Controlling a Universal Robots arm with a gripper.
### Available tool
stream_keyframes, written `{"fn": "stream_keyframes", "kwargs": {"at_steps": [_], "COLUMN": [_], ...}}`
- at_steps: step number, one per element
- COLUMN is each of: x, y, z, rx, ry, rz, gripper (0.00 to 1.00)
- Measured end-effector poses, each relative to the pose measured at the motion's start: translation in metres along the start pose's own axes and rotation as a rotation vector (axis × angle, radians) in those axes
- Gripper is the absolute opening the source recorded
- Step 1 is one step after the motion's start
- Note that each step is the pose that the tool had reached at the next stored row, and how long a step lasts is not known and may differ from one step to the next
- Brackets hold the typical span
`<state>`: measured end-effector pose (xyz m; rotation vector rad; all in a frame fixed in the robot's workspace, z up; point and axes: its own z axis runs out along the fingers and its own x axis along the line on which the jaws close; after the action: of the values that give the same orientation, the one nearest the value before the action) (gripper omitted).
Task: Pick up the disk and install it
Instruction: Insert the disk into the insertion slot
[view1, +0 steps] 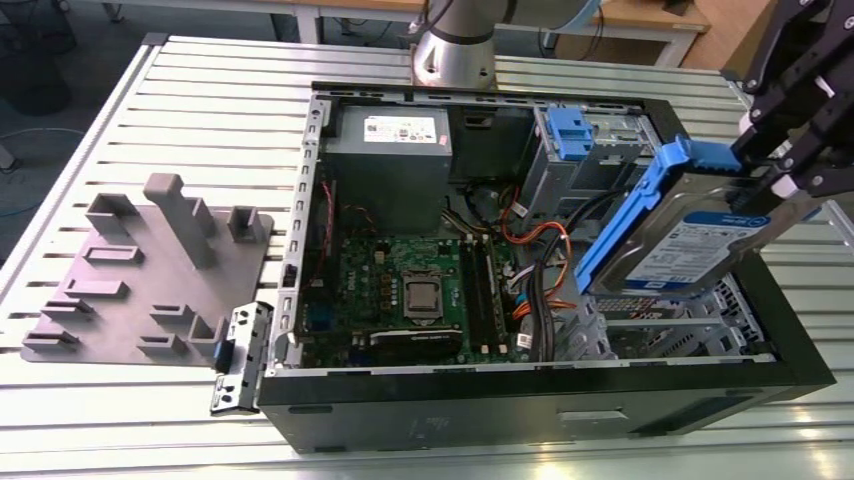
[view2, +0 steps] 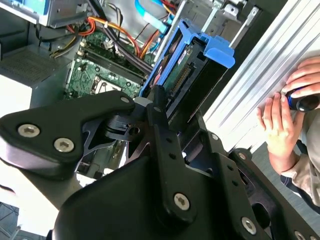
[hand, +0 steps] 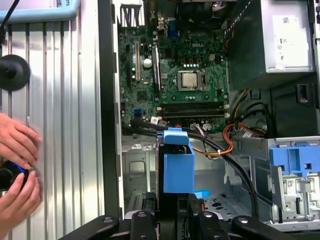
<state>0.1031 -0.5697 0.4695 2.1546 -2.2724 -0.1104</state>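
The disk (view1: 694, 238), a silver hard drive with a white-and-blue label and blue plastic side rails, hangs tilted on edge above the open computer case (view1: 534, 385), over its drive bay area at the exterior view's right. My gripper (view1: 778, 180) is shut on the disk's upper end, reaching in from the upper right. In the second wrist view the disk (view2: 192, 65) sticks out beyond the black gripper (view2: 162, 112) linkage. The first wrist view has the disk (hand: 178, 167) edge-on, blue rail toward the camera, with the gripper (hand: 172, 220) closed around it above the case floor.
Inside the case are a green motherboard (view1: 414, 290), a grey power-supply box (view1: 394, 150), an upright blue latch on a metal cage (view1: 567, 135) and orange and black cables (view1: 541, 245). A grey fixture plate (view1: 147, 270) lies at the exterior view's left. A person's hands (hand: 15, 170) rest on the slatted table beside the case.
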Motion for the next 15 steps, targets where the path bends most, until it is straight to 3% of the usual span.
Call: {"fn": "stream_keyframes", "kwargs": {"at_steps": [9,15], "x": [-0.0007,-0.0008], "y": [-0.0186,-0.0234], "z": [0.0050,0.0089], "rx": [-0.0019,-0.0026], "ry": [0.0007,0.0018], "rz": [-0.011,-0.027], "gripper": [0.35,0.35]}}
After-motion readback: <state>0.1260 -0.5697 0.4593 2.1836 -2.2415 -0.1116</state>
